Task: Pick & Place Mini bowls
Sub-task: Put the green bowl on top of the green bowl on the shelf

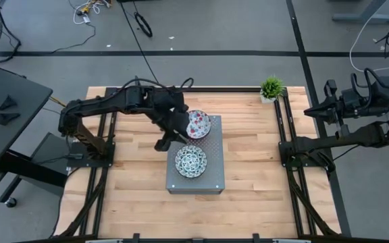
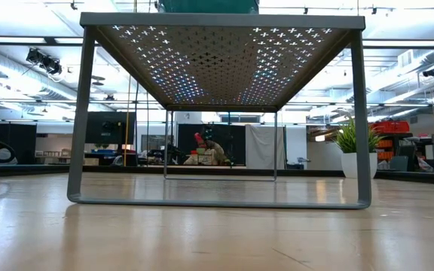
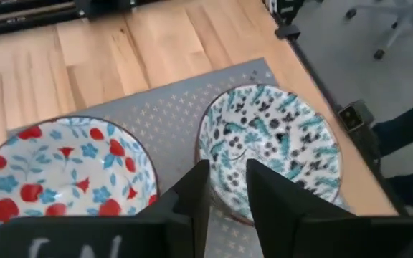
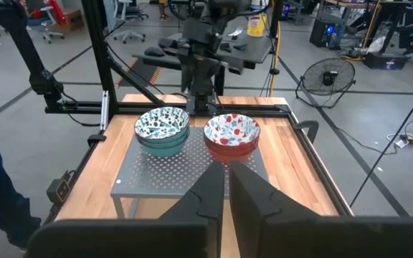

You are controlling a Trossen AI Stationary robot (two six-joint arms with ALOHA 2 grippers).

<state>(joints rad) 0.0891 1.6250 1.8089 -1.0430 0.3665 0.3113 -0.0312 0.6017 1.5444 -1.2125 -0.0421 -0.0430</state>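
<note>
**Two bowl stacks on the grey stand, left gripper between them**

Two stacks of mini bowls sit on the perforated grey stand (image 1: pixel 194 158) in the middle of the wooden table (image 1: pixel 255 169). The red-flowered bowls (image 1: pixel 198 123) sit at the stand's far end and the blue-green bowls (image 1: pixel 190 160) just beside them, toward its near end. The left gripper (image 1: pixel 171 135) hangs over the stand's left edge, level with the gap between the stacks; its fingers (image 3: pixel 196 190) stand partly apart with nothing between them. The right gripper (image 4: pixel 228 179) waits well off the stand to the right, past the table's edge, fingers nearly together and empty. A small potted plant (image 1: pixel 271 88) stands beyond the stand's far right corner.
</note>
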